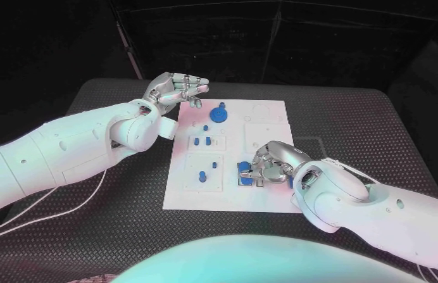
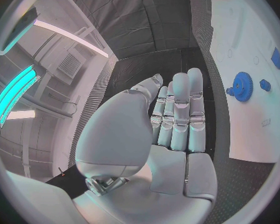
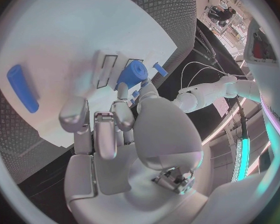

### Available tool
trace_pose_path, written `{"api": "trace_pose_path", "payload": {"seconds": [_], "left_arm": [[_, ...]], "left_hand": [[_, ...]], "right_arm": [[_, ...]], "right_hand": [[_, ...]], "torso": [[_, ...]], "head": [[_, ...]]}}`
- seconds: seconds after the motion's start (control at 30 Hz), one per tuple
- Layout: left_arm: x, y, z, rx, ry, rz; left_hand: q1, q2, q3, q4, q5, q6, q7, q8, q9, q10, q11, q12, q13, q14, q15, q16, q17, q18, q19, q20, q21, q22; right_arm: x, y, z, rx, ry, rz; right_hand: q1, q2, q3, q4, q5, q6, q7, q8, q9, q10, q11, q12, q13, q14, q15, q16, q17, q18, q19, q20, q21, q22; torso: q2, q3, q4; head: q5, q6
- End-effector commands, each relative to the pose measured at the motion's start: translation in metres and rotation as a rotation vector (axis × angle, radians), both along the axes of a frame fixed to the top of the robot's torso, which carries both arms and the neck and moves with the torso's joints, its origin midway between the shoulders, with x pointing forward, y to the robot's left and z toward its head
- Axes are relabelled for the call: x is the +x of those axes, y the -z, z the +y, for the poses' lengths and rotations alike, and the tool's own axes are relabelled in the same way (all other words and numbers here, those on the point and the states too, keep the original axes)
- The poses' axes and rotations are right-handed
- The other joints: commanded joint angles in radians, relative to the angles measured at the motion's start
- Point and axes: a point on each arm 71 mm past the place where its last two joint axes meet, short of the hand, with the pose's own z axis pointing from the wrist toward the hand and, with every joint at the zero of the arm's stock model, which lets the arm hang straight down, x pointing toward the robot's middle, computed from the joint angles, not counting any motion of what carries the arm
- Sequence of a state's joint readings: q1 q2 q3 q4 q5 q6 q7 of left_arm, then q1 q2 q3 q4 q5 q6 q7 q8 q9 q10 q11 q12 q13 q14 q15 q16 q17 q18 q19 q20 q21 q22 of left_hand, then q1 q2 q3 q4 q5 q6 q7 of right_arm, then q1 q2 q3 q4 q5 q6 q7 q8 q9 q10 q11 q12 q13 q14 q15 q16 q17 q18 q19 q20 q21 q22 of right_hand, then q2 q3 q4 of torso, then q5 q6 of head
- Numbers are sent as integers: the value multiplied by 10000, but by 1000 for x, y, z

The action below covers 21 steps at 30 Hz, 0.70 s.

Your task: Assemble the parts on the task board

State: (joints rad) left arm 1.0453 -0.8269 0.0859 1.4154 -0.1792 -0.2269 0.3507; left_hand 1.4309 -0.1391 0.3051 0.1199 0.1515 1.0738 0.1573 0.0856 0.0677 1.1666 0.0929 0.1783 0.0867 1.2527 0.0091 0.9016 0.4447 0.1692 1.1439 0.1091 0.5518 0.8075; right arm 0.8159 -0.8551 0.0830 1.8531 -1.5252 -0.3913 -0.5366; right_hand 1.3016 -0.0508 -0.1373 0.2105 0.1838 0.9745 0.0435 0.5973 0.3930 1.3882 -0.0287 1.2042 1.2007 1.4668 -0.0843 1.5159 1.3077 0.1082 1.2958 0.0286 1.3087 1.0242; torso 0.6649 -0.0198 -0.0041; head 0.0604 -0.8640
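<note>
From my end, head cam: the task board sits mid tabletop, white plate w/ small blue parts scattered on it. Left hand hovers at about 11 o'clock off the board, just past its far left corner, palm turned sideways, fingers loosely curled w/ nothing in them. Left wrist cam confirms: fingers straight-ish and side by side, nothing held, and the blue gear lies on the board beside them, not touching. In head cam that same gear is the round blue piece at the board's 12 o'clock, close to the left fingertips but apart. A few little blue pegs stand in the raised blocks along the board's left half, around 9 o'clock. Right hand is held over the board at roughly 5 o'clock, fingers bent over a blue part at the near right area. Right wrist cam shows the fingers curled down w/ a blue cylinder-ish part right at the fingertips, looks like the thumb and a finger are on it, but tbh can't tell if it's really gripped or just touched. A long blue bar lies flat on the board further off, well apart from the hand.
</note>
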Motion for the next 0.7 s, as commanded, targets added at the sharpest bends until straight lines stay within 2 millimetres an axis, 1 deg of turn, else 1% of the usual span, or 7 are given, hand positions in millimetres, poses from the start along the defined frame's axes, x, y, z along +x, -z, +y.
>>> {"api": "trace_pose_path", "payload": {"seconds": [0.03, 0.27, 0.37, 0.47, 0.53, 0.63, 0.7], "left_arm": [[0, -1, -1, -83, 77, -29], [0, -2, -1, -83, 77, -28], [0, -2, -1, -82, 76, -28], [0, -2, -1, -84, 80, -28], [0, -2, -1, -85, 83, -26], [0, -2, -1, -84, 82, -24], [0, -2, -1, -80, 75, -22]], "left_hand": [[6, 82, -22, -12, -30, -28, 54, -55, -8, -71, -13, 61, -14, -48, 10, -50, -12, 132, -8, 45, -59, -16], [6, 82, -22, -12, -30, -28, 54, -55, -8, -71, -13, 61, -14, -48, 10, -50, -12, 132, -8, 45, -59, -16], [6, 82, -22, -12, -30, -28, 54, -55, -8, -71, -13, 61, -14, -48, 10, -50, -12, 132, -8, 45, -59, -16], [6, 82, -22, -12, -30, -28, 54, -55, -8, -71, -13, 61, -14, -48, 10, -50, -12, 132, -8, 45, -59, -16], [19, 93, -16, -18, -28, -27, 53, -54, -7, -73, -14, 66, -13, -48, 9, -51, -13, 133, -6, 45, -65, -21], [19, 93, -16, -18, -28, -27, 53, -54, -7, -73, -14, 66, -13, -48, 9, -51, -13, 133, -6, 45, -65, -21], [19, 93, -16, -18, -28, -27, 53, -54, -7, -73, -14, 66, -13, -48, 9, -51, -13, 133, -6, 45, -65, -21]], "right_arm": [[3, 2, 2, -70, -65, -55], [4, 3, 8, 34, -190, -79], [4, 3, 10, 115, -237, -125], [5, 3, 12, 154, -256, -150], [5, 3, 12, 155, -266, -151], [5, 3, 12, 133, -307, -157], [4, 3, 11, 120, -353, -187]], "right_hand": [[59, 136, -14, -18, 27, -28, -10, 25, 12, 87, -2, -5, 18, 806, -41, 45, 1355, -59, 34, -28, 40, 24], [154, 189, -20, -47, 22, 3, -29, 28, 15, 113, -16, 26, 56, 811, -49, 57, 1383, -63, 47, -31, 53, 51], [250, 290, -9, -65, 14, 54, -52, 26, 13, 151, -37, 69, 105, 819, -62, 77, 1434, -67, 63, -39, 70, 86], [272, 321, -8, -66, 16, 65, -58, 21, 11, 161, -41, 81, 119, 821, -67, 81, 1443, -68, 67, -42, 74, 96], [421, 371, -4, -129, -11, 90, -78, 3, 3, 176, -59, 83, 131, 824, -83, 89, 1460, -69, 74, -54, 83, 113], [610, 376, -26, -230, -99, 114, -89, -24, -9, 179, -72, 65, 130, 825, -96, 94, 1474, -71, 75, -69, 87, 122], [857, 356, -18, -384, -265, 138, -101, -41, -16, 188, -85, 73, 152, 827, -109, 99, 1486, -72, 77, -80, 92, 135]], "torso": [[-1, -1, 4], [2, 5, -12], [4, 9, -17], [3, 8, -17], [3, 10, -15], [4, 10, -10], [-4, 9, -17]], "head": [[28, -22], [48, -39], [47, -47], [37, -54], [34, -59], [29, -75], [17, -72]]}}
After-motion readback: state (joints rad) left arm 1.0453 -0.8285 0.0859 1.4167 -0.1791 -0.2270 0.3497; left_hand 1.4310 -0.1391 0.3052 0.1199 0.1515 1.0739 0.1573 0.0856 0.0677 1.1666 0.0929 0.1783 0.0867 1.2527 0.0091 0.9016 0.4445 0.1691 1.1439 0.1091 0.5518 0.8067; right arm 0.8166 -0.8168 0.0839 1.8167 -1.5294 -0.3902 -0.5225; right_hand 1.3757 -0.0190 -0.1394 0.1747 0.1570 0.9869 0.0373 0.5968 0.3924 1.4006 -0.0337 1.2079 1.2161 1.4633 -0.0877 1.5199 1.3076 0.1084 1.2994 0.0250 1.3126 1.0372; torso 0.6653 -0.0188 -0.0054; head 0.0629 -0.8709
